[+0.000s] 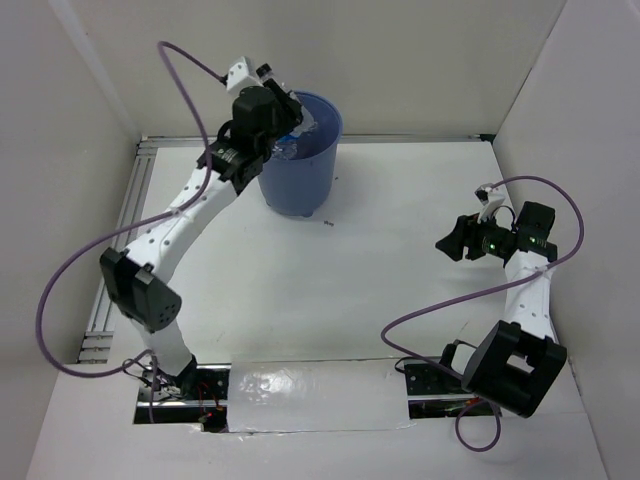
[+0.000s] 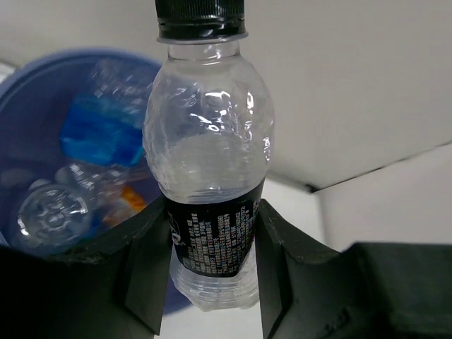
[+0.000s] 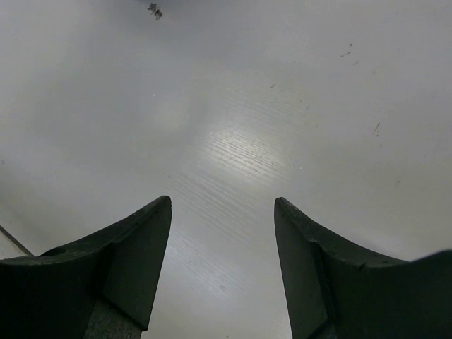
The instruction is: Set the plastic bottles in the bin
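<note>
My left gripper (image 2: 212,233) is shut on a clear plastic bottle (image 2: 208,141) with a black cap and a black label, gripped at the label. It hangs at the back left rim of the blue bin (image 1: 303,170), where the left gripper (image 1: 283,125) shows from above. Inside the bin (image 2: 42,92) lie other plastic bottles: a clear one (image 2: 49,212), one with blue (image 2: 99,134) and one with orange (image 2: 131,199). My right gripper (image 1: 455,242) hovers over the bare table at the right, open, with nothing between its fingers (image 3: 141,240).
White walls close the table at the back and on both sides. A metal rail (image 1: 115,270) runs along the left edge. A small dark speck (image 1: 327,222) lies on the table just in front of the bin.
</note>
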{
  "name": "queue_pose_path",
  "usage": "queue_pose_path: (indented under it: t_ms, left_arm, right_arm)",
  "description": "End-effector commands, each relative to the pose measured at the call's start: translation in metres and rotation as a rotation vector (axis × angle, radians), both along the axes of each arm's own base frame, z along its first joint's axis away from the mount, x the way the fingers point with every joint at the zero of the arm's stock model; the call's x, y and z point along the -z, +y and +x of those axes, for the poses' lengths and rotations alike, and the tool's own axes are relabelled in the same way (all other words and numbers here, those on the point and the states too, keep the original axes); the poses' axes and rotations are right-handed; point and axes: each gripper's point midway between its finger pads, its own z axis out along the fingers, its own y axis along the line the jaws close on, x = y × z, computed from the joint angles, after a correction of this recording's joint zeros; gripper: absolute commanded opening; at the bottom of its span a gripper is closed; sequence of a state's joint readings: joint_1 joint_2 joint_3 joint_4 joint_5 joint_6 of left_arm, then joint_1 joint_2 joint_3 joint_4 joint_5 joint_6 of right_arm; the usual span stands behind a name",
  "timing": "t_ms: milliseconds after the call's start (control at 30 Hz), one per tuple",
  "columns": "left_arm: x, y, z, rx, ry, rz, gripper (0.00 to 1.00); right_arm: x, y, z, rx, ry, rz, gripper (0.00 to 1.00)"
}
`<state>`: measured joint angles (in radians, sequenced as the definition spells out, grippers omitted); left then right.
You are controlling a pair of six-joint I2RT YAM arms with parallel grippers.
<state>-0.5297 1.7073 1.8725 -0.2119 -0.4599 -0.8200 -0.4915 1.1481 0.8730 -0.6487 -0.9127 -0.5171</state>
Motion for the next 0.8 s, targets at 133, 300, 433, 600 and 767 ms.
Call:
queue_pose_path:
  t_ms: [133, 300, 433, 600, 767]
  left_arm:
    - [0.026, 0.01, 0.037, -0.052, 0.076, 0.027, 0.69]
    - [0.025, 0.013, 0.037, -0.04, 0.078, 0.035, 0.99]
    - [-0.012, 0.011, 0.02, 0.01, -0.009, 0.067, 0.99]
    - [-0.007, -0.01, -0.041, 0.211, -0.095, 0.23, 0.99]
    - [0.042, 0.004, -0.129, 0.387, -0.137, 0.262, 0.99]
  right_arm:
    - [-0.007, 0.001, -0.004, -0.009, -0.021, -0.011, 0.86]
    - [-0.004, -0.001, -0.004, 0.003, -0.022, -0.029, 1.0]
    - [-0.003, -0.008, -0.001, 0.031, -0.002, -0.047, 1.0]
    - [-0.009, -0.046, 0.015, 0.305, 0.026, -0.1, 1.0]
    - [-0.017, -0.074, 0.017, 0.455, -0.044, -0.209, 1.0]
